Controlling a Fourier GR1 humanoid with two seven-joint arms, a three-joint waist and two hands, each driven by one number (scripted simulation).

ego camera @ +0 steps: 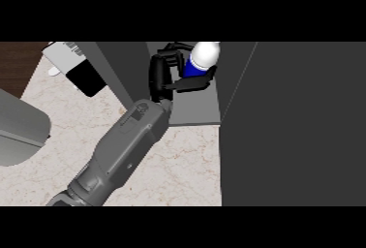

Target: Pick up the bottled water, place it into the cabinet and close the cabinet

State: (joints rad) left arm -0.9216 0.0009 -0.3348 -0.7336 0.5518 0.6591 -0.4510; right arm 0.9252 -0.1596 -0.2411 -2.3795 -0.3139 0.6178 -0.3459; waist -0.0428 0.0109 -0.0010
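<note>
The bottled water (201, 59), white with a blue label, stands upright inside the dark cabinet (123, 72), over its grey floor (194, 109). My left hand (163, 72) reaches into the opening from the lower left and is shut on the bottle. Its fingers (154, 65) curl round the far side and the thumb (194, 83) crosses the near side under the label. The cabinet door (293, 126) stands open, a wide dark panel filling the right of the view. My right hand does not show.
A white and black appliance (75, 68) sits on the marble counter (178, 164) left of the cabinet. A large rounded grey shape (22, 128) fills the left edge. Dark wood (18, 60) borders the counter at top left.
</note>
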